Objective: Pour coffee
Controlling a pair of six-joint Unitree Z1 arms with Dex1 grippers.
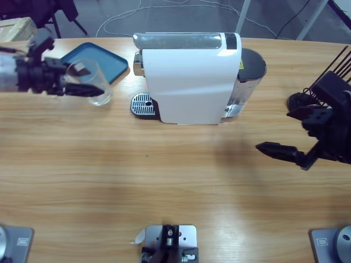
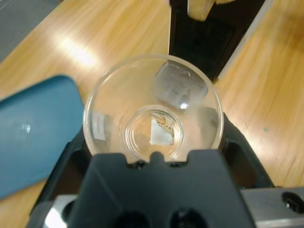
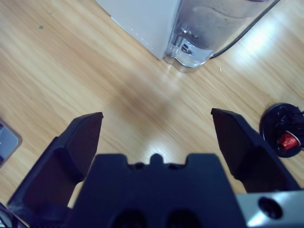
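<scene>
A clear, empty glass cup (image 1: 90, 82) hangs just above the table, left of the white coffee machine (image 1: 189, 79), with my left gripper (image 1: 82, 82) shut on it. In the left wrist view I look down into the cup (image 2: 152, 107), with my left gripper (image 2: 152, 135) clamped on its sides. The machine's round drip grate (image 1: 143, 104) lies to the cup's right with nothing on it. My right gripper (image 1: 277, 131) hovers open over the table to the right of the machine. In the right wrist view this gripper (image 3: 156, 116) is wide open and holds nothing.
A blue tray (image 1: 107, 60) (image 2: 33, 133) lies behind the cup. The machine's water tank (image 1: 249, 71) (image 3: 213, 23) sits at its right end. A black wire capsule rack with a round base (image 3: 284, 137) and a red capsule in it stands near the right arm.
</scene>
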